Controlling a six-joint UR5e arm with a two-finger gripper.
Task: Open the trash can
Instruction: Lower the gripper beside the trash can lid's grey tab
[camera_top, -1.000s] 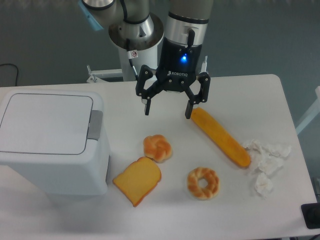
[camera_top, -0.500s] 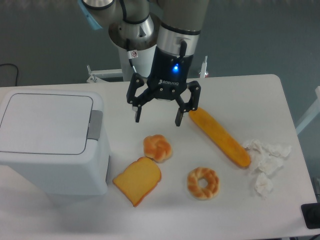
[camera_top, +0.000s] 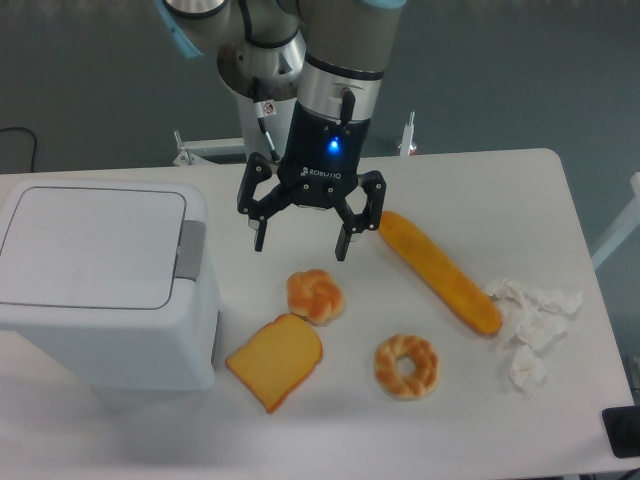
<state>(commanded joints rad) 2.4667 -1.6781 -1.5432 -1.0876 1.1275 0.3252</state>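
Observation:
The trash can (camera_top: 100, 285) is a large white-grey bin at the table's left, its flat lid (camera_top: 92, 246) down and a grey push tab (camera_top: 190, 250) on its right edge. My gripper (camera_top: 300, 242) hangs open above the table, right of the tab and well clear of a knotted bread roll (camera_top: 315, 296). Nothing is between its fingers.
A toast slice (camera_top: 276, 361) lies right of the bin's base. A bagel (camera_top: 406, 365) sits beside it, a baguette (camera_top: 440, 273) lies diagonally to the right, and crumpled tissues (camera_top: 533, 325) are near the right edge. A dark object (camera_top: 622, 432) is at the bottom right corner.
The gripper has moved left toward the trash can and slightly forward, staying open. The bin and food items have not moved.

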